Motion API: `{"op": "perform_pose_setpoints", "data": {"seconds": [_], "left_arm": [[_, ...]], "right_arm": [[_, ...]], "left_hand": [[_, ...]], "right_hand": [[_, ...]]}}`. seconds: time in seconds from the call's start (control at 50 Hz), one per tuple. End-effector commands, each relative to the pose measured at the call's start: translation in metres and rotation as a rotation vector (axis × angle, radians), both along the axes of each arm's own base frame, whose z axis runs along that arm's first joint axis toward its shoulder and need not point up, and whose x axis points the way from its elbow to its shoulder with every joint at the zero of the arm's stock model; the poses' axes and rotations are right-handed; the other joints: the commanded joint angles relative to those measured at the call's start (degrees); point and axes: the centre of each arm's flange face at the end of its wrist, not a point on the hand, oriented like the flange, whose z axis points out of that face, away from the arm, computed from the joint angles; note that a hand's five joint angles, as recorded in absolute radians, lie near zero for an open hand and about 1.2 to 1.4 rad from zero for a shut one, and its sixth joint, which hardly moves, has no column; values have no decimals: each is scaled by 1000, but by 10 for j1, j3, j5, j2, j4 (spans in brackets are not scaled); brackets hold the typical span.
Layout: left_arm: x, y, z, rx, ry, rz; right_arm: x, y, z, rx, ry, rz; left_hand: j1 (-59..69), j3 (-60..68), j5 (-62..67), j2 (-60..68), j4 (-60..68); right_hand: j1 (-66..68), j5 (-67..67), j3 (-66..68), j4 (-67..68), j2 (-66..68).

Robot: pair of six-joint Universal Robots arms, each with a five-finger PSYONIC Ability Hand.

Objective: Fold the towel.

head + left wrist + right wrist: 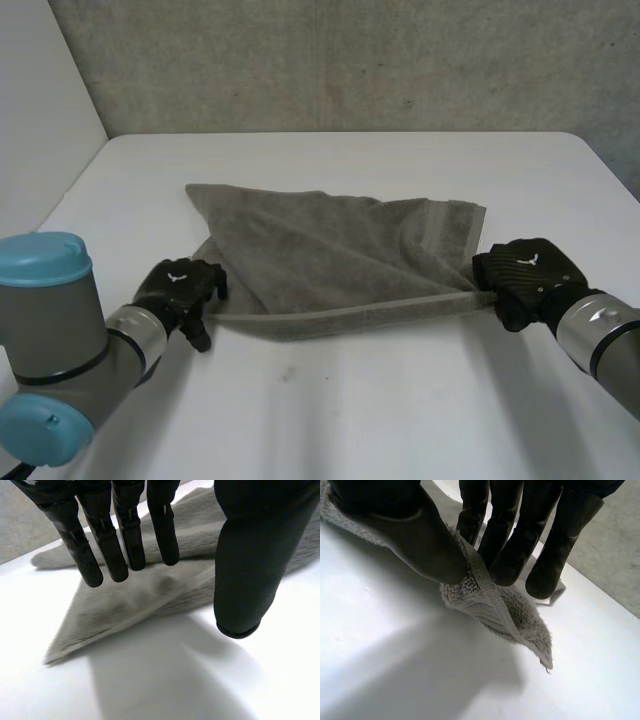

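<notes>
Head view: grey towel (330, 250) in the middle of the white table (350, 410), partly doubled over, its near edge drawn in a straight line between the two hands. At the near left corner, the left hand (182, 287); at the near right corner, the right hand (522, 272). Behind the table, a rough grey wall (350, 60).

Left wrist view: released. Fingers (122, 540) straight, hanging just above the towel (130, 600), thumb (247, 560) well apart from them, nothing pinched. Towel corner flat on the table (175, 680) beneath the fingertips.

Right wrist view: grasping. Right hand (410, 535) pinches the towel (495, 605) by its hemmed corner between thumb and fingers, the loose tip sticking out past the fingertips, close over the table (380, 645).
</notes>
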Motion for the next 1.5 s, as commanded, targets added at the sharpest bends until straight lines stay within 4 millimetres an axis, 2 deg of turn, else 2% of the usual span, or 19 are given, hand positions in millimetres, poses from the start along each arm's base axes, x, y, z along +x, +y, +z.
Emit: {"op": "perform_pose_setpoints", "data": {"seconds": [0.02, 0.3, 0.5, 0.68, 0.98, 1.12, 1.16, 1.22, 1.34, 1.44, 1.5], "left_arm": [[14, -15, 0, -7, 2, 52], [12, -27, -11, -6, -33, 39], [9, -36, -12, -22, -29, 31], [4, -44, -22, -6, -23, 5], [0, -60, -15, -49, -3, 11], [-1, -63, -18, -45, 4, 15], [-1, -61, -17, -36, 16, 23], [0, -57, -14, -22, 36, 31], [1, -50, -8, -18, 54, 28], [1, -42, -9, -4, 50, 15], [2, -41, -10, 2, 48, 16]], "right_arm": [[-7, -8, 1, -9, -4, -23], [-10, -12, 2, -19, -2, -30], [-12, -14, 1, -19, -2, -39], [-12, -14, -1, -19, -2, -39], [-12, -15, -2, -17, -2, -39], [-12, -15, -2, -16, 0, -39], [-12, -15, -2, -15, 0, -39], [-12, -16, -2, -21, 0, -38], [-12, -16, -6, -12, 5, -37], [-12, -16, -6, -9, 5, -37], [-12, -16, -6, -12, 5, -37]], "left_hand": [[53, 53, 52, 52, 53], [56, 56, 55, 55, 56], [97, 96, 96, 96, 97], [97, 96, 96, 96, 97], [118, 118, 118, 118, 119], [236, 236, 235, 235, 236], [295, 295, 294, 294, 295], [319, 318, 318, 318, 319], [261, 261, 261, 261, 262], [113, 113, 113, 113, 114], [113, 113, 113, 113, 114]], "right_hand": [[38, 37, 32, 31, 43], [38, 37, 32, 31, 43], [38, 37, 32, 31, 43], [38, 37, 32, 31, 43], [38, 37, 32, 31, 43], [38, 37, 32, 31, 43], [38, 37, 32, 31, 43], [38, 37, 32, 31, 43], [38, 37, 32, 31, 43], [38, 37, 32, 31, 43], [38, 37, 32, 31, 43]]}}
